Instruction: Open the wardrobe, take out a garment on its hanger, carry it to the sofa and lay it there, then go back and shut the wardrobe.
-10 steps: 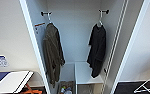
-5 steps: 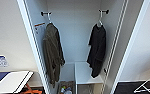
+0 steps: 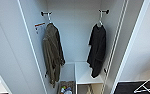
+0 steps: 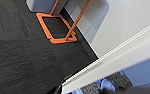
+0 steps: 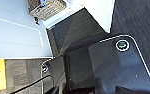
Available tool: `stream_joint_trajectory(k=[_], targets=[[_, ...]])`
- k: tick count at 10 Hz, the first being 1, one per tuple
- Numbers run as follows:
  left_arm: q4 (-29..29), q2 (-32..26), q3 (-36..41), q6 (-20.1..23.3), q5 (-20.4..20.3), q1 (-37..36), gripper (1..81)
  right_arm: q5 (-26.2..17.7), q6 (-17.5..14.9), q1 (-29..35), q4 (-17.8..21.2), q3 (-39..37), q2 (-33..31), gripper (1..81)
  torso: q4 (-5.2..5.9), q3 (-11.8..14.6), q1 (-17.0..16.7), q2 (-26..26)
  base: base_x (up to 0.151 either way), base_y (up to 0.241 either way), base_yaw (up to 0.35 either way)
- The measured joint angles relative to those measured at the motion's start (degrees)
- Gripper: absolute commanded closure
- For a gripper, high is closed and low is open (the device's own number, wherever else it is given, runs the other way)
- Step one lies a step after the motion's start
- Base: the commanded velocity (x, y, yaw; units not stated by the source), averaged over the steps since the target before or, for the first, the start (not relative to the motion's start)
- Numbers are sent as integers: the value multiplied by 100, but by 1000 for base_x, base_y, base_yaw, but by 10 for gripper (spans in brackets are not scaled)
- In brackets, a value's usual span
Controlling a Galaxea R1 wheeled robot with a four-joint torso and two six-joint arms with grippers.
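Note:
The white wardrobe [image 3: 73, 30] stands open before me in the head view, its doors swung out to both sides. Inside on the right, the black garment [image 3: 97, 51] hangs limp from its white hanger [image 3: 100, 22], hooked on a short dark rail peg. On the left hangs a longer olive-brown jacket [image 3: 52, 53] from its own peg. The right wrist view catches a white wardrobe door [image 5: 16, 32] and dark carpet.
A white shelf [image 3: 87, 75] sits low inside the wardrobe, with a wicker basket [image 3: 65, 88] of small items beside it. An orange frame [image 4: 56, 30] rests on dark carpet [image 4: 21, 57] in the left wrist view. A white wire rack [image 3: 147, 86] stands at the lower right.

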Motion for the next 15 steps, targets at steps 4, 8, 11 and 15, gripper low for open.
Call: stream_joint_trajectory(k=[4, 8, 11, 15], targets=[[2510, 30, 38, 444, 959, 341, 10, -80, -190, 94, -261, -394, 363, 10, 0, 0, 0, 0, 0, 0, 0], [6257, -226, 22, 333, 1905, 805, 10, -840, -595, 249, -2793, -791, 819, 10, 0, 0, -2, -2, 0, 0, 0], [6964, -195, -26, 260, 2740, 1285, 10, -1507, -803, 744, -4830, -1340, 1473, 10, 0, 0, -2, -4, 0, 0, 0], [6969, 191, -299, 240, 3046, 1168, 10, -2086, -930, 1342, -6244, -1315, 1841, 10, 0, 0, -5, -4, 0, 0, 0]])
